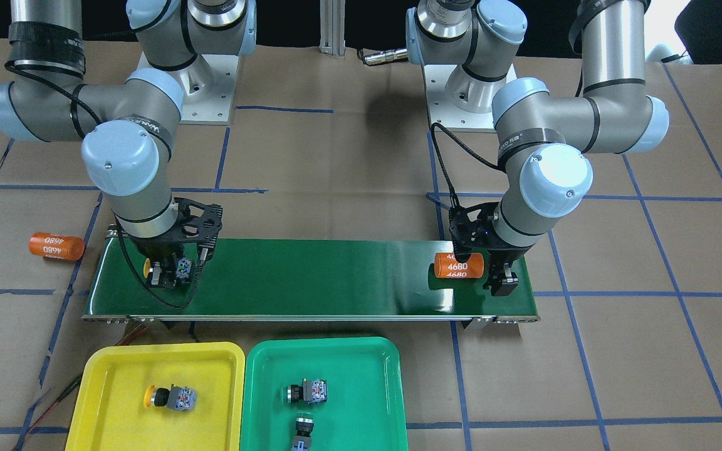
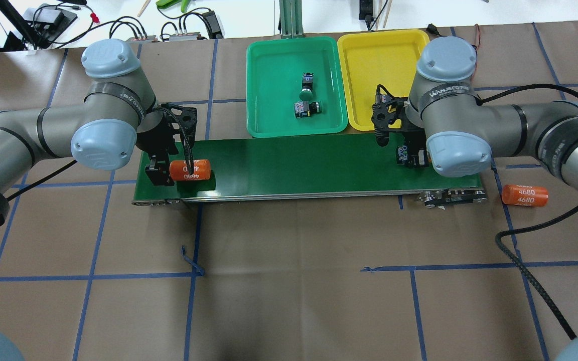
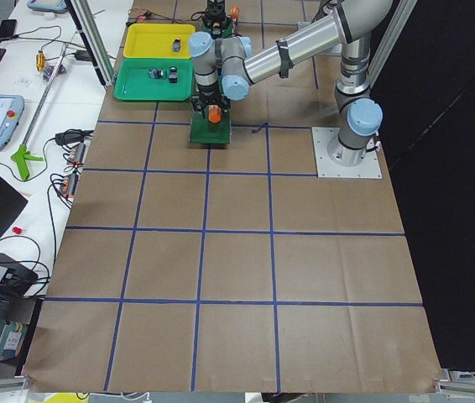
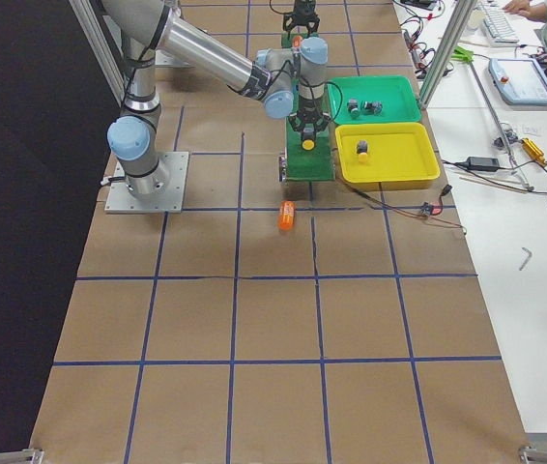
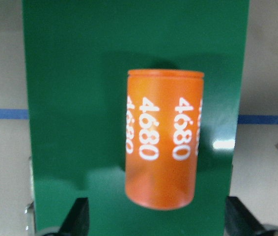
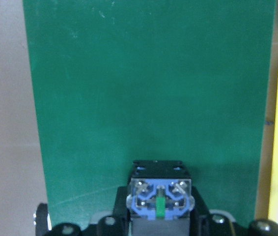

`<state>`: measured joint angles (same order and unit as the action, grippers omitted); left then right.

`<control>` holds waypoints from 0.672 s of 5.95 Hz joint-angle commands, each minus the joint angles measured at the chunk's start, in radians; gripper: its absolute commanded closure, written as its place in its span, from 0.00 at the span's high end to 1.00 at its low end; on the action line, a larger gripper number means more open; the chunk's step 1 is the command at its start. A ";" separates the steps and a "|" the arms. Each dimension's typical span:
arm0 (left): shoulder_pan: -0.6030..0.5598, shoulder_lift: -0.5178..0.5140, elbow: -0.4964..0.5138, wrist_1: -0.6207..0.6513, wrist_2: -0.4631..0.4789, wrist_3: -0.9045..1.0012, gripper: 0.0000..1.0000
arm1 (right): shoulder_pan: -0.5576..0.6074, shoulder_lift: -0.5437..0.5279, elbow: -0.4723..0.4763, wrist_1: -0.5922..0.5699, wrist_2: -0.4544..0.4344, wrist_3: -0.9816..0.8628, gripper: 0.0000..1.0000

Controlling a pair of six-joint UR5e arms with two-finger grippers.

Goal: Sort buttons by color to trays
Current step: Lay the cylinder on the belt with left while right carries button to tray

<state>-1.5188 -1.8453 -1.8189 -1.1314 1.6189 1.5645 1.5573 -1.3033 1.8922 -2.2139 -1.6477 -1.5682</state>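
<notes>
My right gripper [image 1: 170,274] is shut on a yellow button [image 6: 158,196], just above the right end of the dark-green conveyor belt [image 1: 336,282]; its blue contact block faces the wrist camera. The yellow tray [image 1: 160,351] holds one yellow button [image 1: 170,397]. Two green buttons [image 1: 306,391] [image 1: 303,432] lie in the green tray [image 1: 323,351]. At the belt's other end my left gripper [image 1: 502,269] is open, its fingertips [image 5: 80,219] set wide on either side of the near end of an orange "4680" cylinder [image 5: 162,137] lying on the belt.
A second orange cylinder [image 1: 56,246] lies on the brown paper off the belt's right end. The two trays sit side by side just beyond the belt's far edge. Cables trail from both wrists.
</notes>
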 commanded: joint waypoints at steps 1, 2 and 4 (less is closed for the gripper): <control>-0.001 0.041 0.093 -0.101 -0.007 -0.157 0.99 | -0.046 -0.019 -0.071 0.035 0.002 -0.056 0.06; -0.003 0.072 0.190 -0.274 -0.008 -0.225 0.99 | -0.045 0.010 -0.217 0.137 0.008 -0.056 0.06; -0.003 0.139 0.321 -0.539 -0.010 -0.550 0.99 | -0.040 0.219 -0.576 0.305 0.017 -0.056 0.07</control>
<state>-1.5215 -1.7365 -1.5517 -1.5765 1.6104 1.1902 1.5151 -1.1910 1.4880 -1.9779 -1.6352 -1.6241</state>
